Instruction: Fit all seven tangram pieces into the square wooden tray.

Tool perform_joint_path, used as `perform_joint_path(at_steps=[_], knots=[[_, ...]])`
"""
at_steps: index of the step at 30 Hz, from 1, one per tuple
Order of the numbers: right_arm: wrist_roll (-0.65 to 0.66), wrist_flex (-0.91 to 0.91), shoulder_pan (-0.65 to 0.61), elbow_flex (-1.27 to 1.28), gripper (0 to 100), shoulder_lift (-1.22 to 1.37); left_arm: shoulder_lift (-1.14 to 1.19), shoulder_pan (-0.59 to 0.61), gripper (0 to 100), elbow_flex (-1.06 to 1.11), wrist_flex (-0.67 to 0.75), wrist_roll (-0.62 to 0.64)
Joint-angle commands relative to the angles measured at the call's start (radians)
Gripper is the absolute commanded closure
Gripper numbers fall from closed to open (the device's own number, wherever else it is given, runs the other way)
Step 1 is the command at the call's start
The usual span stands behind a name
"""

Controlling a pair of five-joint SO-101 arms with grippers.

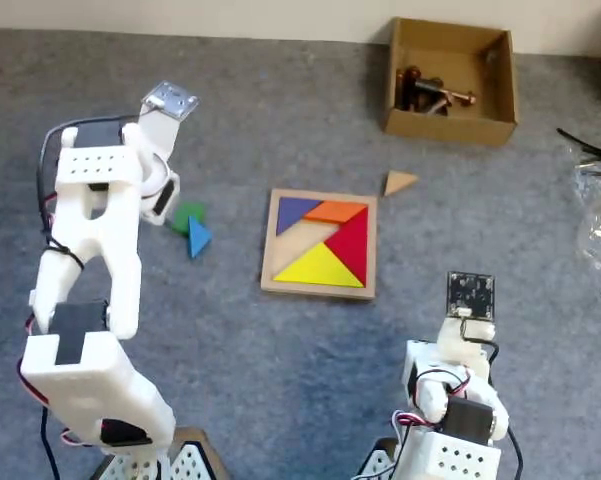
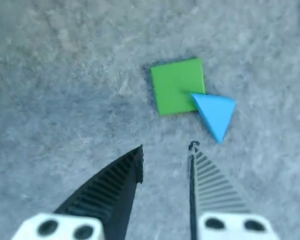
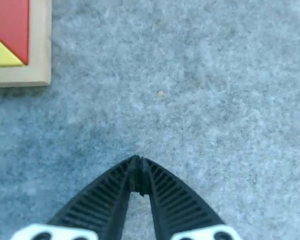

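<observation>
1. The square wooden tray (image 1: 270, 245) lies flat near the middle of the grey-covered bench (image 1: 280, 380).
2. Four pieces lie in the tray. A purple triangle (image 1: 294, 210) sits in its far left corner, with an orange piece (image 1: 338, 211) beside it along the far wall. A red triangle (image 1: 353, 243) lies against the right wall and a yellow triangle (image 1: 320, 268) along the near wall. A patch of bare wood shows by the left wall, between the purple and the yellow.
3. A tan triangle (image 1: 399, 181) lies on the bench just off the tray's far right corner, apart from it.
4. A green square (image 2: 178, 86) and a blue triangle (image 2: 214, 113) lie on the bench to the left of the tray. One corner of the blue triangle overlaps the square's edge.
5. An open cardboard box (image 1: 448, 128) stands near the bench's far edge, right of the middle. Copper-coloured metal parts (image 1: 430, 92) lie in it; what they are cannot be told.
6. The left end effector (image 2: 164, 157) hangs over the bench just beside the green square and blue triangle. Its jaws are about half open with nothing between them.
7. The right end effector (image 3: 139, 177) hangs over bare bench off the tray's near right corner, toward the near edge. Its jaws are closed tip to tip, holding nothing.
</observation>
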State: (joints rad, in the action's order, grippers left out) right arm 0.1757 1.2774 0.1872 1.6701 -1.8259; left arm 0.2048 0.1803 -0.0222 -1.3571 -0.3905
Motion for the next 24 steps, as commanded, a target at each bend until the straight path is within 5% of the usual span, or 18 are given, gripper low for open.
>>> perform_joint_path(at_steps=[1,12,17,24], knots=[[-0.011,-0.03,0.008,0.108,98.8,-0.01,-0.051,-0.076,85,0.013,0.032,0.055],[-0.008,-0.03,0.01,0.11,98.8,-0.01,-0.05,-0.131,85,0.019,0.031,0.17],[-0.008,-0.03,0.01,0.11,98.8,-0.01,-0.05,-0.131,76,0.033,0.034,0.17],[-0.008,-0.03,0.012,0.11,98.8,-0.01,-0.051,-0.125,76,0.145,0.196,0.169]])
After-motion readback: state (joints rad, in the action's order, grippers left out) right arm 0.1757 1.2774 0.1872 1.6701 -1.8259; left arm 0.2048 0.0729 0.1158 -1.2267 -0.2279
